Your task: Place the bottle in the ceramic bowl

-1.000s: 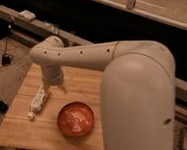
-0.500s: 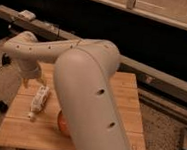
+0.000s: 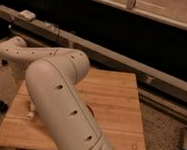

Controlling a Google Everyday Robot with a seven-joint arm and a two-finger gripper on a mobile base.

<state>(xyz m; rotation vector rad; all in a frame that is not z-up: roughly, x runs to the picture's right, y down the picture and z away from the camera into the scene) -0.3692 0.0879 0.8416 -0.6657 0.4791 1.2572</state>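
The robot's arm [image 3: 59, 101] fills the middle of the view and covers most of the left half of the bench [image 3: 114, 102]. The gripper lies out of sight behind its thick forward link, somewhere over the bench's left end, so whether it is open, closed or holding anything cannot be told. Of the bottle [image 3: 31, 114] only a small white end shows, peeking out from the arm's left side near the bench's left edge. It seems to lie flat on the bench, with its long axis running roughly from the front edge toward the back. The ceramic bowl is hidden but for a sliver of its rim at the arm's right edge, the rest presumably behind the arm toward the bench's front centre. The bottle is probably close beneath the gripper. A grasp would likely need the jaws set across that front-to-back axis, followed by a carry rightward along the bench.
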